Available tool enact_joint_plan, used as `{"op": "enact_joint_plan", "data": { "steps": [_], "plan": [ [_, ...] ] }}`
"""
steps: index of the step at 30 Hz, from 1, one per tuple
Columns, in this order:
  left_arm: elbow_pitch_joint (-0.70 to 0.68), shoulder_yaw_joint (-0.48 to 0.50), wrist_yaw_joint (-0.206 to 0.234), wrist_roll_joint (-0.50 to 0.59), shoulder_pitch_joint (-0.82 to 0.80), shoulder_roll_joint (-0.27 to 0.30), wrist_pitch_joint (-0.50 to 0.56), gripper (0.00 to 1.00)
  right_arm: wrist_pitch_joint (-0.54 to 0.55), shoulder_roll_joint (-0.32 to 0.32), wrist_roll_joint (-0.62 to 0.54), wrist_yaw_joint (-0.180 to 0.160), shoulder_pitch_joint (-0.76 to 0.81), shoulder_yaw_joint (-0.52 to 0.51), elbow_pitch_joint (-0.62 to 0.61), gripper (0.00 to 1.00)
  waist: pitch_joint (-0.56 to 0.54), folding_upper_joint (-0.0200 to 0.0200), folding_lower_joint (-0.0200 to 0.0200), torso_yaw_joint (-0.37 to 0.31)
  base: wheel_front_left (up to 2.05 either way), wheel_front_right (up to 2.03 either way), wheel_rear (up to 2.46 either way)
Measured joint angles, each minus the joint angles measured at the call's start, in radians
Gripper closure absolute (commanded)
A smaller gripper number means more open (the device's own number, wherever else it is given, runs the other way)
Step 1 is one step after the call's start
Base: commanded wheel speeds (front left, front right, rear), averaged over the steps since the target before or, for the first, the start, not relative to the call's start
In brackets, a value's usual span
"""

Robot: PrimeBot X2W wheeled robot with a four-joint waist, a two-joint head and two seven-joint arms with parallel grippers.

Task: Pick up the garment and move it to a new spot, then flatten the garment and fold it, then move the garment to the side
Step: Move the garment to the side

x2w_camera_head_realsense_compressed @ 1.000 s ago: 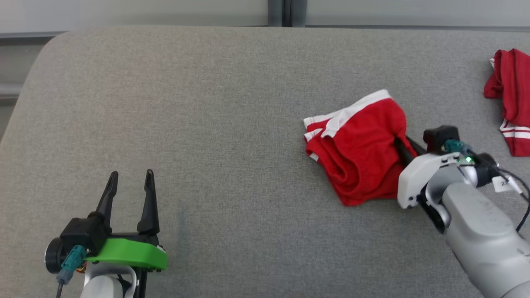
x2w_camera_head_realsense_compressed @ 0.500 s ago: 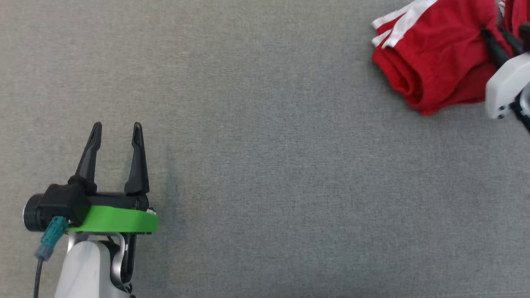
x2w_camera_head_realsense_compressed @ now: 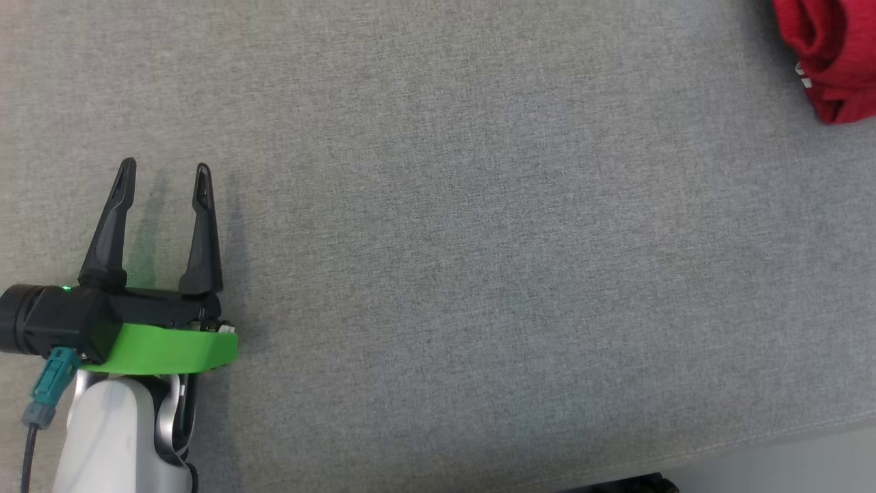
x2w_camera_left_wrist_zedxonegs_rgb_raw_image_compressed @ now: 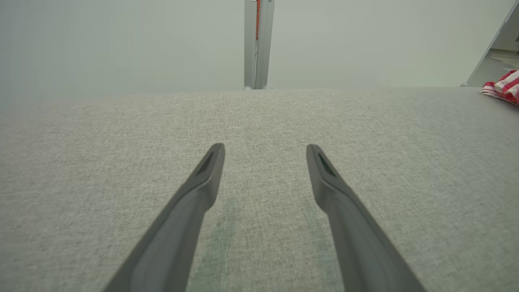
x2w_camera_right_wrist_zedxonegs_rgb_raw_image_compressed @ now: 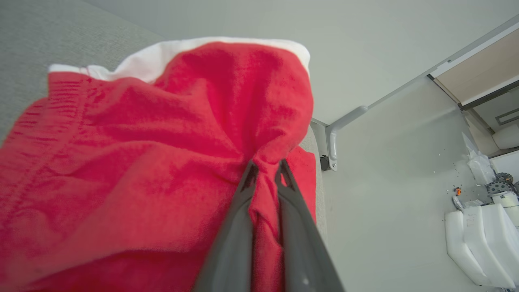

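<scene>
The garment (x2w_camera_head_realsense_compressed: 831, 61) is red with a white band, and a bunched part of it lies at the top right corner of the head view. In the right wrist view the garment (x2w_camera_right_wrist_zedxonegs_rgb_raw_image_compressed: 162, 162) hangs in folds in front of the camera. My right gripper (x2w_camera_right_wrist_zedxonegs_rgb_raw_image_compressed: 265, 164) is shut on a pinched fold of it, red cloth squeezed between the two fingers. My left gripper (x2w_camera_head_realsense_compressed: 164, 174) stands open over bare cloth at the lower left, far from the garment. In its own view the left gripper (x2w_camera_left_wrist_zedxonegs_rgb_raw_image_compressed: 265, 150) has nothing between its fingers.
The grey fabric table top (x2w_camera_head_realsense_compressed: 479, 239) stretches between the two arms; its front edge (x2w_camera_head_realsense_compressed: 787, 438) runs along the lower right. A second red-and-white striped cloth (x2w_camera_left_wrist_zedxonegs_rgb_raw_image_compressed: 502, 86) lies at the far right. White foam pieces (x2w_camera_right_wrist_zedxonegs_rgb_raw_image_compressed: 478, 239) sit on the floor beyond the table.
The head camera has swung down, and the right arm has carried the garment off to the right and left the picture. The left gripper stays open.
</scene>
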Motion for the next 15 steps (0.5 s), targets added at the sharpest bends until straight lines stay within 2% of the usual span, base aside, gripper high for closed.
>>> {"op": "enact_joint_plan", "data": {
  "steps": [3, 9, 10, 12, 15],
  "plan": [
    [-0.02, -0.001, 0.0, 0.001, 0.0, 0.01, 0.0, 0.0, 0.008, -0.018, -0.005, 0.0, -0.034, -0.001, 0.024, 1.0, 0.024, -0.0001, 0.0, -0.016, 0.0, 0.0, 0.0],
    [-0.035, 0.0, 0.0, 0.002, 0.0, 0.018, 0.0, 0.0, 0.014, -0.007, -0.025, 0.0, -0.076, 0.015, 0.09, 1.0, 0.046, 0.0, 0.0, -0.033, 0.0, 0.0, 0.0],
    [-0.036, -0.001, 0.0, 0.002, 0.0, 0.018, 0.0, 0.0, 0.014, -0.002, -0.027, 0.0, -0.081, 0.017, 0.104, 0.87, 0.044, 0.0, 0.0, -0.033, 0.0, 0.0, 0.0],
    [-0.04, -0.001, 0.0, 0.002, 0.001, 0.019, 0.0, 0.0, -0.004, 0.007, -0.038, 0.0, -0.098, 0.012, 0.132, 0.0, 0.042, 0.0, 0.0, -0.03, 0.0, 0.0, 0.0],
    [-0.04, -0.001, 0.002, 0.002, 0.001, 0.019, 0.0, 0.0, -0.053, 0.02, -0.067, 0.0, -0.12, 0.002, 0.165, 0.0, 0.037, 0.0, 0.0, -0.027, 0.0, 0.0, 0.0]
  ]
}}
